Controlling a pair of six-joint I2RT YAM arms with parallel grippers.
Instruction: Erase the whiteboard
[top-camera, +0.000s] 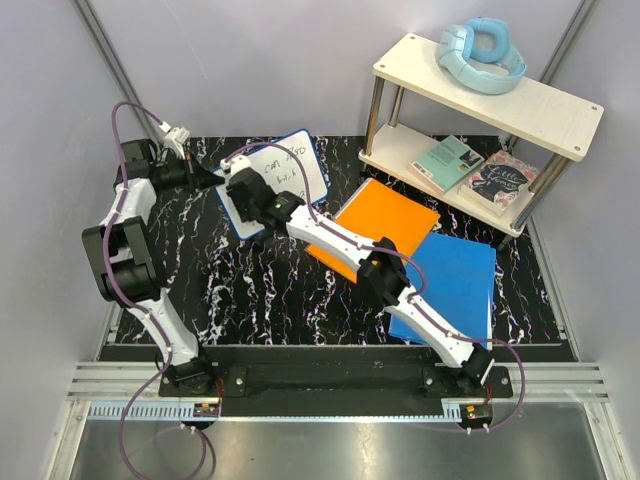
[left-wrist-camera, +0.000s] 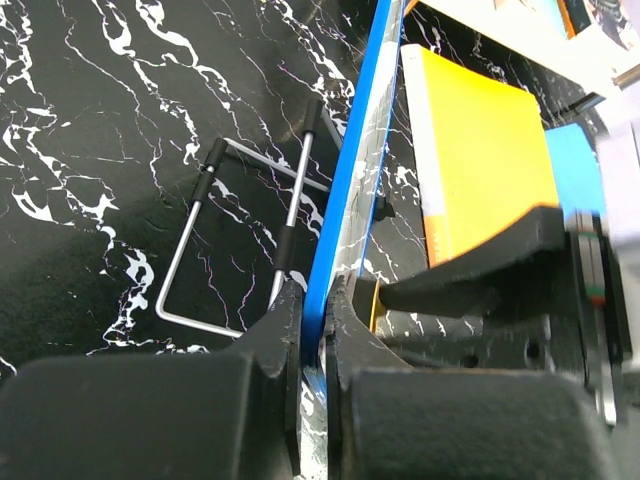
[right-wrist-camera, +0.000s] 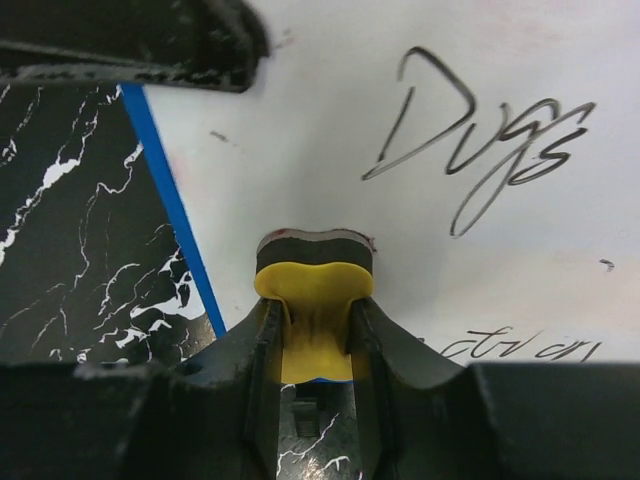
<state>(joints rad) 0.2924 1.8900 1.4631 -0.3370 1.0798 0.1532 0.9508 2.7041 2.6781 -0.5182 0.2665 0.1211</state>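
Note:
The whiteboard (top-camera: 298, 170), blue-framed with black handwriting, sits at the back left of the marble table. My left gripper (top-camera: 214, 178) is shut on its left edge; in the left wrist view the jaws (left-wrist-camera: 318, 300) pinch the blue frame (left-wrist-camera: 345, 170) edge-on. My right gripper (top-camera: 243, 196) is shut on a yellow eraser (right-wrist-camera: 315, 285). The eraser's dark felt face presses on the white surface (right-wrist-camera: 400, 100) near the board's lower left corner. The word "Dogs" (right-wrist-camera: 480, 140) and more writing lie to the right of the eraser.
A wire stand (left-wrist-camera: 235, 240) sticks out behind the board. An orange folder (top-camera: 385, 225) and a blue folder (top-camera: 455, 280) lie right of it. A two-level shelf (top-camera: 545, 110) at the back right carries blue headphones (top-camera: 480, 55) and books (top-camera: 447, 163).

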